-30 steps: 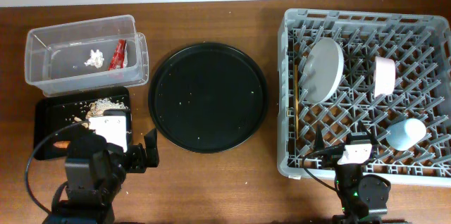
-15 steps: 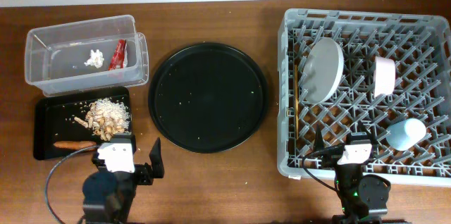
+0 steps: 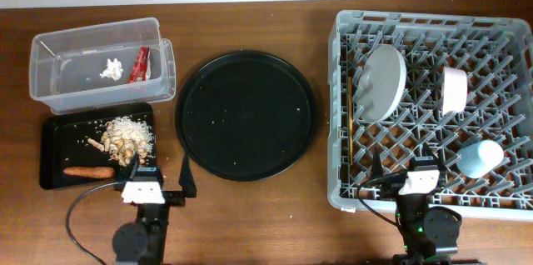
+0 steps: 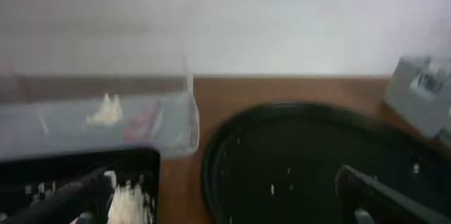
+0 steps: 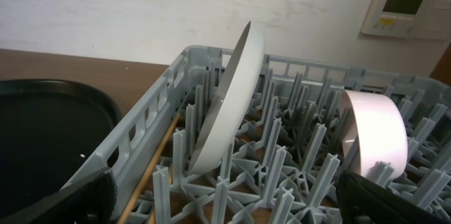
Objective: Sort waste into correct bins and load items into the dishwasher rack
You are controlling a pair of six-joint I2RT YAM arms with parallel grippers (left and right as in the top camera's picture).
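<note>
Both sets of jaws were spread wide with nothing in them: left gripper (image 4: pixel 224 175) by the flat black tray (image 3: pixel 52 144), right gripper (image 5: pixel 225 178) at the front of the rack (image 3: pixel 433 23). Rack held one grey plate (image 3: pixel 381 80) and one white bowl (image 3: pixel 455 88) on edge, one light-blue cup (image 3: pixel 480 158) on its side, plus chopsticks (image 5: pixel 158 164) along the left wall. Clear tub (image 3: pixel 50 90) had one red wrapper (image 3: pixel 141 62) and one white tissue (image 3: pixel 111 69). Flat tray had one carrot (image 3: pixel 88 171) and one beige scrap pile (image 3: pixel 127 136)

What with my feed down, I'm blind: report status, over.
Left tool open, right tool open, both empty. Wrapper, tissue in clear tub; scraps, carrot on black tray. Plate, bowl, cup, chopsticks in rack. Nothing blocking.
</note>
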